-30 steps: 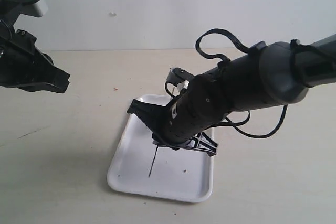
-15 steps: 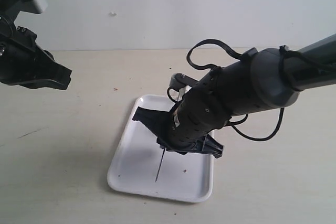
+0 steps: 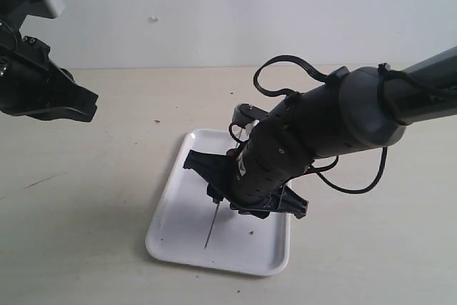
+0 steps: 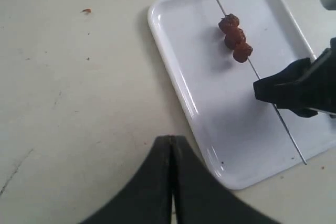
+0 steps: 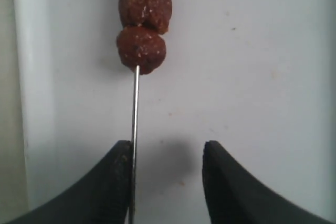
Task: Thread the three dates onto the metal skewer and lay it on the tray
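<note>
My right gripper (image 5: 167,150) stood wide, leaving the thin grey metal skewer (image 5: 135,103) with three reddish-brown dates (image 4: 235,38) seemingly resting on the flat white tray (image 4: 178,61); the left gripper (image 4: 171,142) was closed and empty.

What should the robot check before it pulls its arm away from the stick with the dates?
1. All three dates on the skewer: ok, packed in a tight row.
2. Skewer over the tray: ok, though one end sticks out past the rim.
3. Right gripper open: ok, the jaws stand apart.
4. Skewer free of the right fingers: cannot tell, it runs right along one finger.
5. Left gripper out of the way: ok, shut and off to the side of the tray.
</note>
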Tool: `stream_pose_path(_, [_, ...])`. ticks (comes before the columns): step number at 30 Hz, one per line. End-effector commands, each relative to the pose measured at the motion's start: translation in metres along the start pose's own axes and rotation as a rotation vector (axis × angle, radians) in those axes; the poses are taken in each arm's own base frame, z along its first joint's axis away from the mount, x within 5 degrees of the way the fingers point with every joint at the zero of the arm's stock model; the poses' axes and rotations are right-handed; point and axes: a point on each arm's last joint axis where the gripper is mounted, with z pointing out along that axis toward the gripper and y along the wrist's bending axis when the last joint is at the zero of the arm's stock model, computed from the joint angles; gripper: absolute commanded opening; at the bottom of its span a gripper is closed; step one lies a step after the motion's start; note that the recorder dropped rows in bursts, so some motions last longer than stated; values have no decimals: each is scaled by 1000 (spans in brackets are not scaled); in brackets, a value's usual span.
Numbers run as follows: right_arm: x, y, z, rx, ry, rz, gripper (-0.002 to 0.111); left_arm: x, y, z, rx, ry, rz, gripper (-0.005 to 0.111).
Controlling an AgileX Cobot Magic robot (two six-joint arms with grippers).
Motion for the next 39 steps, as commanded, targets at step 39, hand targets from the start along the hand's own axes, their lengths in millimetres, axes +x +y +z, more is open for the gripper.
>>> stream_pose_path(39, [25, -12, -141, 6, -145, -492, 0, 10, -15, -63, -44, -227, 32, 0])
